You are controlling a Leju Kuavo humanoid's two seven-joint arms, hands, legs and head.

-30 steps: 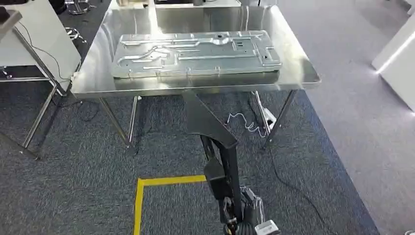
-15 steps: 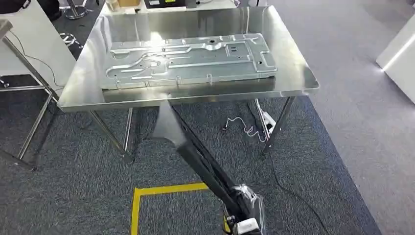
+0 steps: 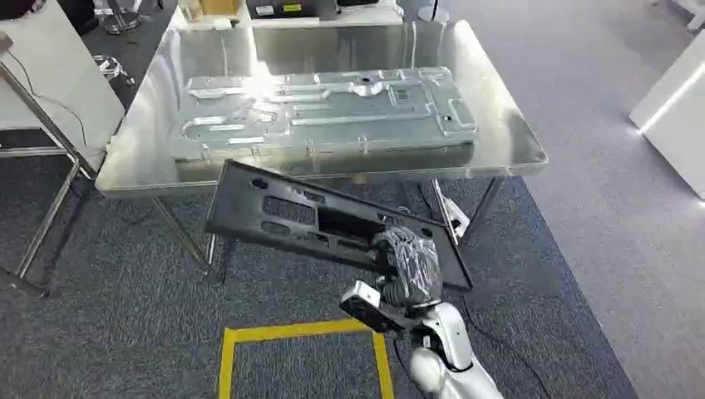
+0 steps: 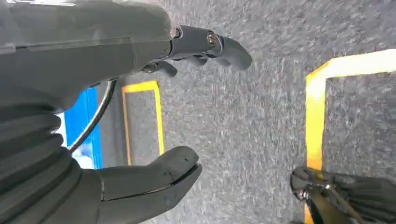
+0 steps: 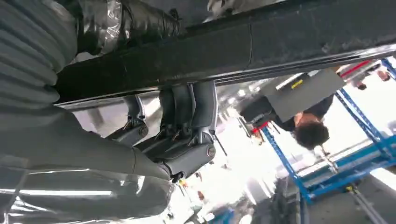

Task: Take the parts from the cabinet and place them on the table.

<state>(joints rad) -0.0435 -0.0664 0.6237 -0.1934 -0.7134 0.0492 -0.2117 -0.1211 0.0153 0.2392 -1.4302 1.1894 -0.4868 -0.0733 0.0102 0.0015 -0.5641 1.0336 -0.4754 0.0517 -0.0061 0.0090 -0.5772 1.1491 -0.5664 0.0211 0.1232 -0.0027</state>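
We hold a black panel (image 3: 332, 223) in our right hand (image 3: 407, 264), whose fingers (image 5: 187, 109) wrap over its edge in the right wrist view. The panel is flat and long, with slots and cut-outs, and it lies tilted in the air just in front of the table (image 3: 515, 145), its far end higher and off to our left, its near end low by the hand. It is over the carpet (image 3: 125, 324) and is not yet over the tabletop, though its upper edge overlaps the table's front rim in the head view. On the table lies a silver sheet (image 3: 324, 108), a stamped metal part that covers most of the top. Our left hand (image 4: 154, 107) hangs over the carpet, holding nothing, thumb and fingers apart. Yellow tape (image 3: 274, 341) marks a square on the carpet below the panel. A white desk (image 3: 50, 75) stands beside the table on our left. In the right wrist view a person (image 5: 303, 119) in dark clothes stands by blue racking (image 5: 322, 172), far behind the hand.
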